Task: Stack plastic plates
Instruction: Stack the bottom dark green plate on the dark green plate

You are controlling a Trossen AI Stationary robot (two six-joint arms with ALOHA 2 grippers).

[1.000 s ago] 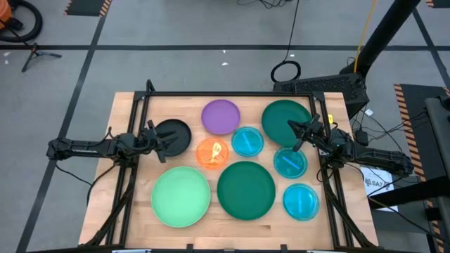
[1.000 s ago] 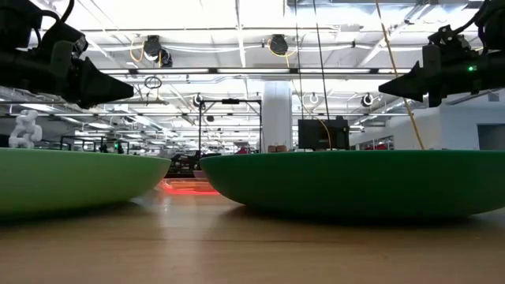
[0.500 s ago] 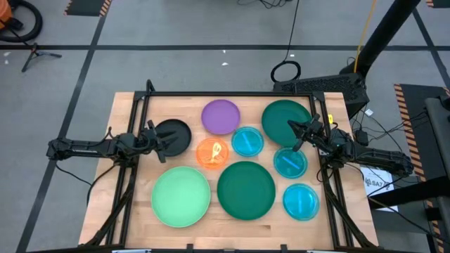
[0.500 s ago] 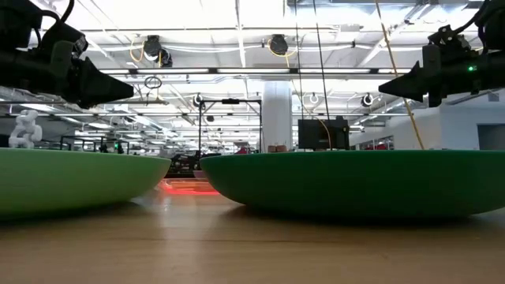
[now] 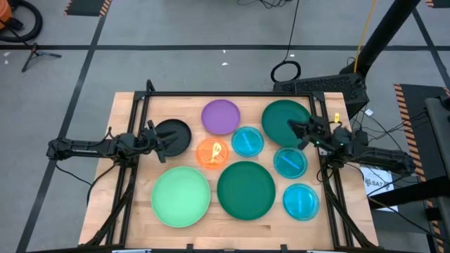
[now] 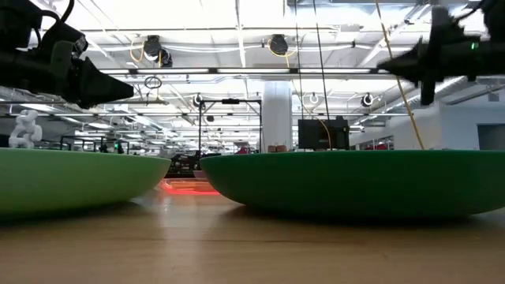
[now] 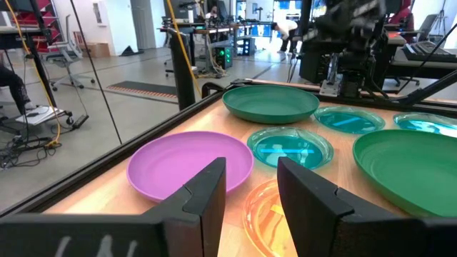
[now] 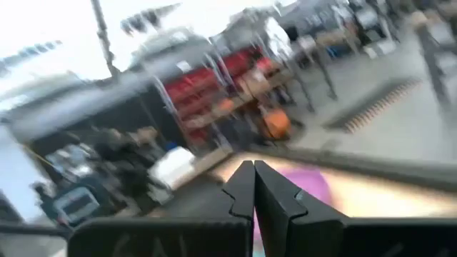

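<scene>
Nine round plates lie flat on the table. In the high view I see the black plate (image 5: 176,133), purple plate (image 5: 221,116), orange plate (image 5: 211,153), mint green plate (image 5: 181,197), two dark green plates (image 5: 246,188) (image 5: 281,116) and three cyan plates (image 5: 247,141) (image 5: 290,162) (image 5: 301,201). My left gripper (image 5: 160,140) (image 7: 251,193) hangs open above the black plate's left edge. My right gripper (image 5: 293,128) (image 8: 254,189) is shut and hovers over the far dark green plate, pointing toward the table's left. The right wrist view is blurred.
A black frame (image 5: 211,93) runs along the table's far edge and down both sides. Plates fill most of the tabletop; bare wood shows along the near edge (image 5: 232,228) and the left side. In the low view, the mint green plate (image 6: 71,180) and near dark green plate (image 6: 355,183) fill the foreground.
My right gripper has risen a little and tilted upward, so its fingers now point more toward the left; it stays shut. The left arm and all plates have kept still.
</scene>
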